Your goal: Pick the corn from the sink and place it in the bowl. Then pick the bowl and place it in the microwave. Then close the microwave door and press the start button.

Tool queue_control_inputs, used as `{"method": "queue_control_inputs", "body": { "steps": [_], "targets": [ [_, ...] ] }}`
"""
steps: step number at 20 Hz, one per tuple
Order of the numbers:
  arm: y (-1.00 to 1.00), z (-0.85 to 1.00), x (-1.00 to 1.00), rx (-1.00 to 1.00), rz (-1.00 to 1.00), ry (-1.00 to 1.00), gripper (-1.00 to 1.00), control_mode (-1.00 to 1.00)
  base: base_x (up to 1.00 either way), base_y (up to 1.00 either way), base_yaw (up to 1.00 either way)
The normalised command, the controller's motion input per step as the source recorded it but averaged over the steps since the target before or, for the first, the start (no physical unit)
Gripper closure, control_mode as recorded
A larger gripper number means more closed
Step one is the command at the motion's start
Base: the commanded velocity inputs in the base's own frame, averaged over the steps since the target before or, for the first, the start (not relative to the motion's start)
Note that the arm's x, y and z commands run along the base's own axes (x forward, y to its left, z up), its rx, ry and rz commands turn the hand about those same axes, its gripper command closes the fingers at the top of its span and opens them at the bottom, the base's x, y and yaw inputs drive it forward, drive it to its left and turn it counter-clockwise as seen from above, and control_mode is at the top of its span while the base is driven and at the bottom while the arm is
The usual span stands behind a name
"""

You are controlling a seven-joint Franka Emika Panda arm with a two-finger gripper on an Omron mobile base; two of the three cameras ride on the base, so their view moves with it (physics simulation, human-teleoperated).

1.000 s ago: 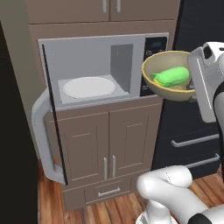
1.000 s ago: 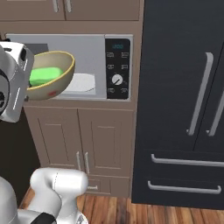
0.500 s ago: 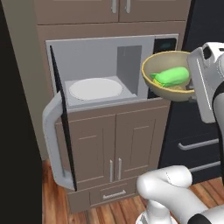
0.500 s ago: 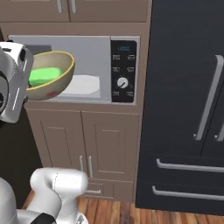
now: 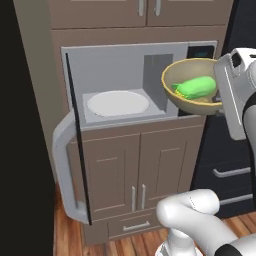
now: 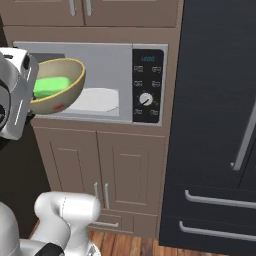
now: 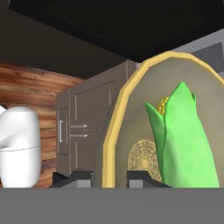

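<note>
Gripper (image 7: 109, 177) is clamped on the rim of the bowl (image 5: 192, 86), one finger either side of the wall, as seen in the hand view. Bowl is held in the air, tilted, in front of the microwave (image 5: 125, 82) opening, at its 3 o'clock end by the control panel (image 6: 148, 86). Corn (image 5: 196, 87) is lying inside the bowl, yellow tip exposed. Microwave door (image 5: 75, 145) is swung wide open at 9 o'clock of the cavity; white turntable plate (image 5: 118, 103) is visible inside. Cabinet doors (image 5: 137, 172) are located below at 6 o'clock
</note>
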Motion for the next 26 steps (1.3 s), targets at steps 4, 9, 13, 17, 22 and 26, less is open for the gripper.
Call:
{"method": "queue_control_inputs", "body": {
  "steps": [4,9,13,17,22,26],
  "targets": [
    [0.0,0.0,0.0,0.0,0.0,0.0,1.0,1.0,0.12,-0.04,0.1],
    [0.0,0.0,0.0,0.0,0.0,0.0,1.0,1.0,0.0,0.02,0.0],
    [0.0,0.0,0.0,0.0,0.0,0.0,1.0,1.0,0.0,0.0,0.0],
    [0.0,-0.08,0.0,0.0,0.03,0.05,1.0,-1.0,0.0,0.0,0.0],
    [0.12,-0.3,-0.15,-0.04,0.03,0.11,1.0,-1.0,0.0,0.0,0.0],
    [0.08,-0.61,0.44,-0.03,0.05,0.09,1.0,-1.0,0.0,0.0,0.0]
  ]
}}
